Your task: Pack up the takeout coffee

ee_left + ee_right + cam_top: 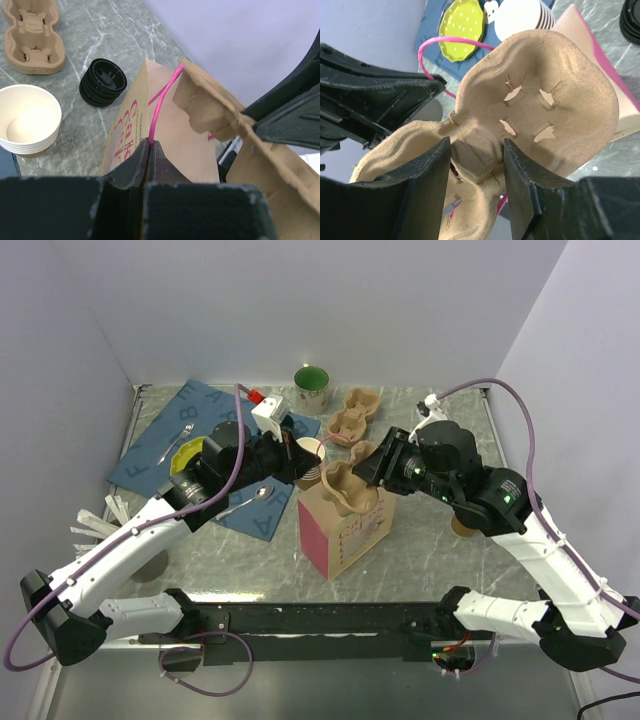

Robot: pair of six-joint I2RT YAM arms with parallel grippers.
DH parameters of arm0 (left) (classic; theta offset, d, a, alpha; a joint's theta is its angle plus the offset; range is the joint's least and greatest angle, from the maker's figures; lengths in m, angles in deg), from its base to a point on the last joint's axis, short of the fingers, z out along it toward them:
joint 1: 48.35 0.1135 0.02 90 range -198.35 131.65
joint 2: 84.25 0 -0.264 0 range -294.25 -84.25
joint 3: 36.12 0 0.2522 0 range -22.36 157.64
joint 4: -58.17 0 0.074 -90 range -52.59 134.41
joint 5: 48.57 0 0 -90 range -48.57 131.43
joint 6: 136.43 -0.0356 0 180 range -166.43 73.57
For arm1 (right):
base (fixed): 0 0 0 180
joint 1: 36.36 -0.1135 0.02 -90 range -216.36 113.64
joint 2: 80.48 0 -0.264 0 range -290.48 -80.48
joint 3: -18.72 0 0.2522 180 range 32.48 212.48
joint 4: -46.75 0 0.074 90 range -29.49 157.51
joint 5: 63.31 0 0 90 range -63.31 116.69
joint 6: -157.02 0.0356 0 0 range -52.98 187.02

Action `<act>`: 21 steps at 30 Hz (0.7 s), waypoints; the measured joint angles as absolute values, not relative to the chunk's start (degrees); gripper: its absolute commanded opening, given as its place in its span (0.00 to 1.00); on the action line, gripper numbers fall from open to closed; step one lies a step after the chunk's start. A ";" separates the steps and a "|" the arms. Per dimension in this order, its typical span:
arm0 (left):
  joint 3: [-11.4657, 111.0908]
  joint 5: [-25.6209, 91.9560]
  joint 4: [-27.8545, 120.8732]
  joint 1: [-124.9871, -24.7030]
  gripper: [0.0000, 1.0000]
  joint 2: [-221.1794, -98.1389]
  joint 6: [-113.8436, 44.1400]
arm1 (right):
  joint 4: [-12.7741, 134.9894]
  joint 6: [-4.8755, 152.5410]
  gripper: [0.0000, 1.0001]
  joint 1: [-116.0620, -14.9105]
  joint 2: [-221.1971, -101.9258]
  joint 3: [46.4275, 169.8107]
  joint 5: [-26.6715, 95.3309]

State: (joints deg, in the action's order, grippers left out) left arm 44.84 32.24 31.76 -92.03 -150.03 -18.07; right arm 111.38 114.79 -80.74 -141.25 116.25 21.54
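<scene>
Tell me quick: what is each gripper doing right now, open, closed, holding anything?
Left gripper: closed on the pink handle of the paper bag.
Right gripper: closed on the pulp cup carrier, holding it.

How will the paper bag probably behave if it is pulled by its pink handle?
Likely light and floppy: the paper bag has thin kraft walls, and the left end effector pinches only its thin pink cord handle. It may tip or slide rather than lift cleanly, as it stands tall on the smooth table.
</scene>
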 measured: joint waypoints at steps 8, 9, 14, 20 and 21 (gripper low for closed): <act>44.38 31.15 32.18 -92.03 0.01 -149.51 -18.09 | 110.29 117.04 0.38 -80.76 -141.04 116.91 18.42; 44.38 30.93 32.18 -92.03 0.01 -149.51 -18.09 | 109.90 117.45 0.38 -80.76 -141.04 116.91 18.00; 44.38 30.10 32.20 -92.03 0.01 -149.51 -18.09 | 106.34 119.20 0.38 -80.83 -140.10 116.36 15.53; 44.38 29.44 32.20 -92.03 0.01 -149.51 -18.09 | 103.58 119.51 0.38 -80.85 -138.30 116.36 12.06; 44.38 29.40 32.20 -92.03 0.01 -149.51 -18.09 | 103.43 119.44 0.38 -80.85 -138.28 116.38 11.51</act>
